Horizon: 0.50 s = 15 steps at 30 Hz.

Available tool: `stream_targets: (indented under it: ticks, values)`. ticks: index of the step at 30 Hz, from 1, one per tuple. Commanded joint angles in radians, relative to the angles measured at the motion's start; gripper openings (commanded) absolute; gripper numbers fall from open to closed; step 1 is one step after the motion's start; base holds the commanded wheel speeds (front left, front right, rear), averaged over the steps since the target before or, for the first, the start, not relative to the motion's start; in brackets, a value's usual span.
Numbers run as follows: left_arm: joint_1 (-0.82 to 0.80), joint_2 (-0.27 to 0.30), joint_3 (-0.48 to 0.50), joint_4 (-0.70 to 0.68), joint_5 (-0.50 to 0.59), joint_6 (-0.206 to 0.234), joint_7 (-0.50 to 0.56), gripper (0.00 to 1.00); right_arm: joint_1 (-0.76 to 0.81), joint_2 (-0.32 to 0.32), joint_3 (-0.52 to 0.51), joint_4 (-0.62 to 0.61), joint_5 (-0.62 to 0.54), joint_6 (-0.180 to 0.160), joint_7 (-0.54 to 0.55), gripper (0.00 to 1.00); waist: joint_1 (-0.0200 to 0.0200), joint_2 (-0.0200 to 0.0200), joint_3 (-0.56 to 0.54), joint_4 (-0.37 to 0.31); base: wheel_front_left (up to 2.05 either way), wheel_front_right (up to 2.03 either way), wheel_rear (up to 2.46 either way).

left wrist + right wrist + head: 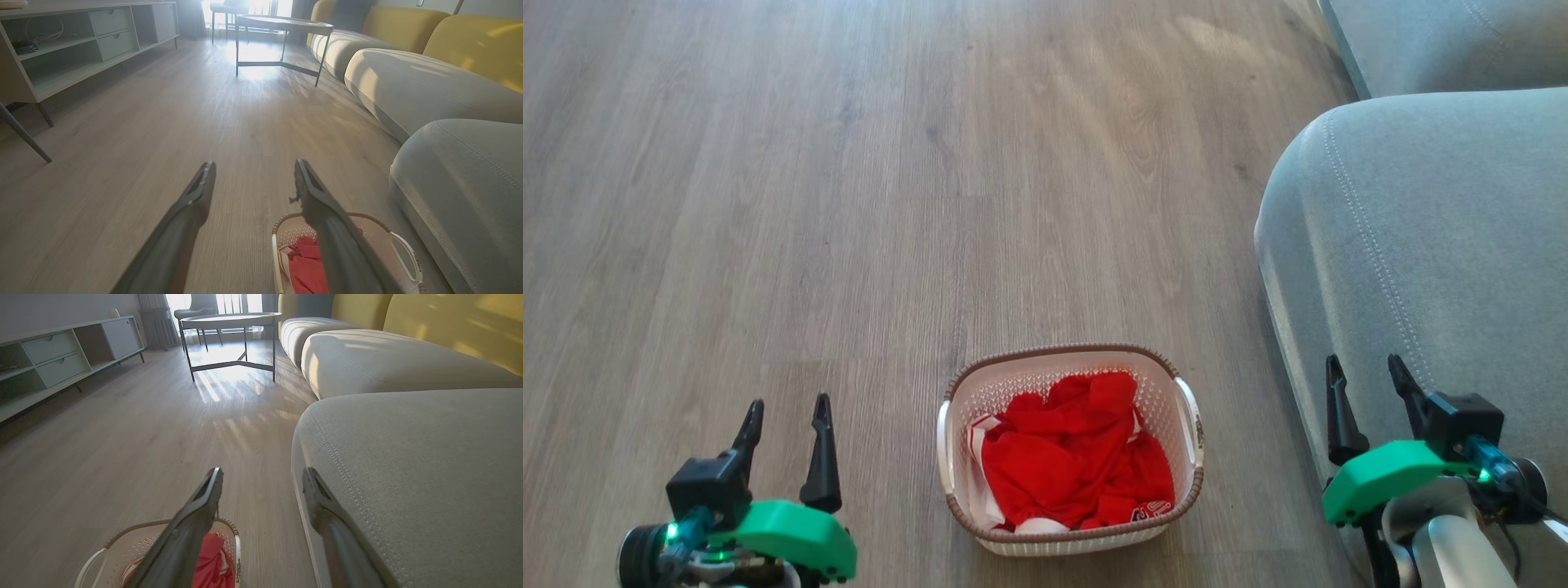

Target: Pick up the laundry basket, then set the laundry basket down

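Pretty early days here, nothing's been grabbed yet. The laundry basket [1058, 352] is parked on the wood floor [849, 204], off to the right of the left gripper [790, 400] and off to the left of the right gripper [1362, 359]. So it's sat between the two, with a clear gap on each side. A bundle of red clothes [1070, 457] is piled inside it.

Both grippers are spread wide, fingers well apart, and nothing is held or touched by either. The right gripper is hung at the edge of the grey sofa cushion [1437, 245], which runs along its right side. Bare floor is seen beyond the left one. In the wrist views the basket is caught low on each gripper's inner side, below the fingertips rather than between them.

As far as can be judged, the pick-up hasn't been started and the whole job is left. The arms need to be brought in to the white side handles [1191, 416], then there's the grip, the lift and the set-down.
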Motion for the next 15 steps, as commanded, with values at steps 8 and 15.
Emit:
stream_targets:
  ticks: [8,15]
  values:
    - [-0.037,0.021,0.029,-0.027,-0.013,0.007,-0.011,1.0,-0.023,-0.006,0.022,-0.044,-0.013,-0.006,0.004,1.0,0.0001,-0.0001,0.0,-0.003,0.0,0.0,0.0]
    - [-0.04,0.019,0.023,-0.021,-0.017,0.009,-0.013,1.0,-0.021,-0.006,0.022,-0.051,-0.02,-0.006,0.008,1.0,0.0001,-0.0001,0.001,-0.003,0.0,0.0,0.0]
